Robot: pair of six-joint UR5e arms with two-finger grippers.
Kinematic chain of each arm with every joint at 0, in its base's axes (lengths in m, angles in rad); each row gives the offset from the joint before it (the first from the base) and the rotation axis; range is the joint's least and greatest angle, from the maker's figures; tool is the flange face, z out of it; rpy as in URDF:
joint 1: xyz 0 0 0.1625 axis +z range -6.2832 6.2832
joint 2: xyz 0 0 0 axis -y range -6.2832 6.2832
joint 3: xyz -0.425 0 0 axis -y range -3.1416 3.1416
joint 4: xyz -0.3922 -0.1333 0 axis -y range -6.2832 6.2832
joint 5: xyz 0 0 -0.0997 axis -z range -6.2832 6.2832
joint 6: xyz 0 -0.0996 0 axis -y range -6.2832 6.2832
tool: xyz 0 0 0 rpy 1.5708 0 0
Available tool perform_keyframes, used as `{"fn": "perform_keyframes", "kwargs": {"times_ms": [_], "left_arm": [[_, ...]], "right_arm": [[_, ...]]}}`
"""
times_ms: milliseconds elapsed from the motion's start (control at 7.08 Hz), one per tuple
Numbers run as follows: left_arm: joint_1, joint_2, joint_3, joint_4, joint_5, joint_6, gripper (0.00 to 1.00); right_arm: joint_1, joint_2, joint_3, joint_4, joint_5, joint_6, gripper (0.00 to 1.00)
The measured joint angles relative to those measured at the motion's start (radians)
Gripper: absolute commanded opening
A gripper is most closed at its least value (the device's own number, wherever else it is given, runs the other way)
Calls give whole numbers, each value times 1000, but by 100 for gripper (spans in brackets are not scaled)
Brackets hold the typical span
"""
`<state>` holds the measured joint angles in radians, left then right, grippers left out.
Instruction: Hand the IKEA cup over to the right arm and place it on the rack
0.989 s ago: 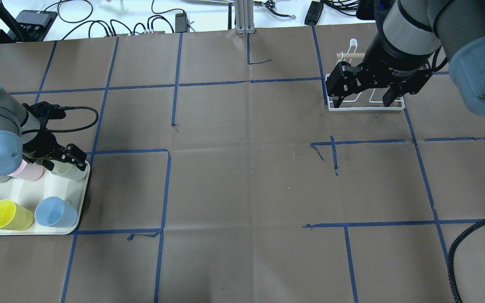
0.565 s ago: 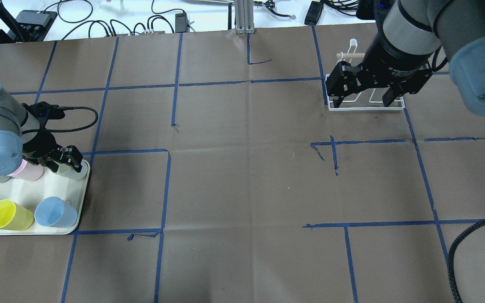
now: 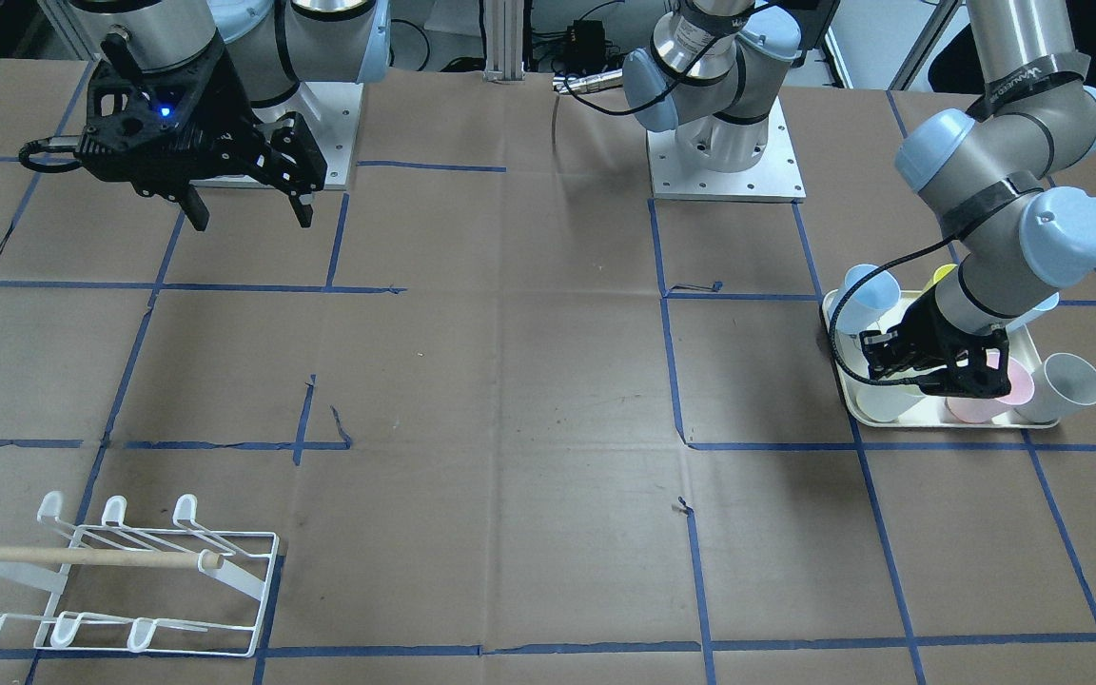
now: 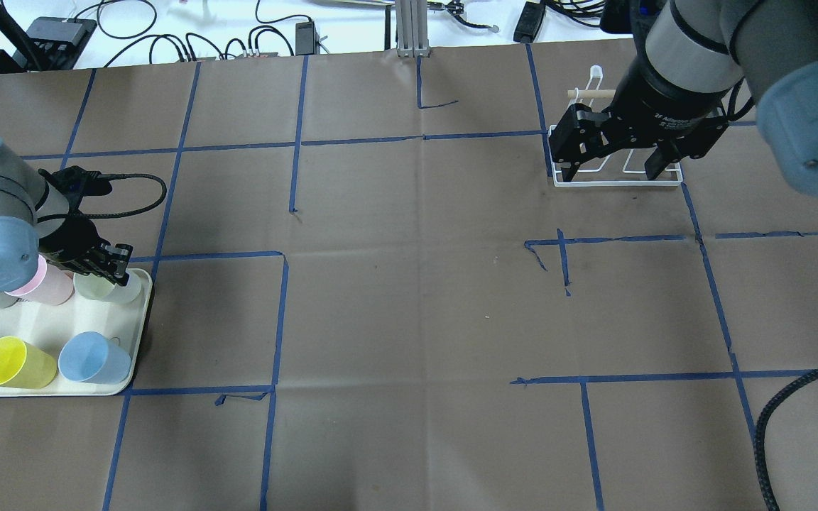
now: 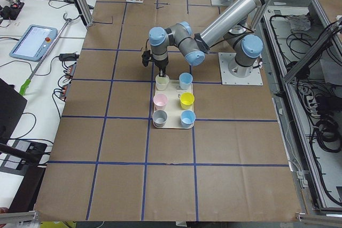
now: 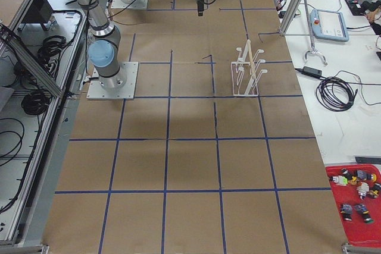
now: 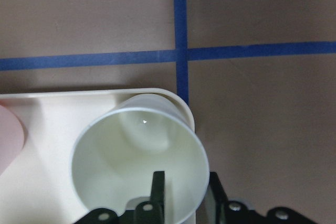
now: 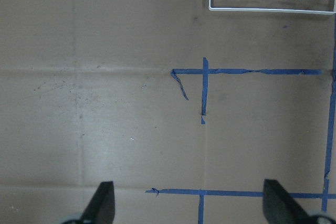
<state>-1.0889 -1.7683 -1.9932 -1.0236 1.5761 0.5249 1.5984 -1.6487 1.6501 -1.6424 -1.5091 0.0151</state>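
Note:
A pale green cup [image 4: 107,287] stands at the far right corner of the cream tray [image 4: 47,326]. My left gripper [image 4: 112,273] is down on it; in the left wrist view one finger [image 7: 158,190] is inside the cup [image 7: 136,166] and the other is outside the rim, shut on its wall. The cup still rests on the tray. My right gripper [image 4: 611,172] is open and empty, held high over the table in front of the white wire rack [image 4: 618,183]. The rack [image 3: 129,571] with its wooden dowel holds no cups.
A pink cup [image 4: 50,287], a yellow cup [image 4: 15,362], a blue cup [image 4: 93,357] and others stand on the same tray. Brown paper with blue tape lines [image 4: 281,319] covers the table. Cables lie beyond the far edge.
My left gripper's fingers have drawn together on the pale green cup's wall and the wrist has shifted slightly. The right arm has not moved.

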Motion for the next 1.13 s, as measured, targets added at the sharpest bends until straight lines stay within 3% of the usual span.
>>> {"fn": "perform_keyframes", "kwargs": {"times_ms": [282, 565, 847, 1130], "left_arm": [[-9, 8, 78, -49, -42, -11, 0], [-38, 15, 263, -252, -48, -20, 0], [-88, 11, 483, -488, -54, -47, 0], [-142, 7, 589, -564, -123, -48, 0]], "right_arm": [[0, 1, 0, -9, 2, 3, 100], [0, 4, 0, -38, 4, 10, 100], [0, 11, 2, -178, 7, 29, 99], [2, 41, 3, -373, 33, 172, 99]]}}
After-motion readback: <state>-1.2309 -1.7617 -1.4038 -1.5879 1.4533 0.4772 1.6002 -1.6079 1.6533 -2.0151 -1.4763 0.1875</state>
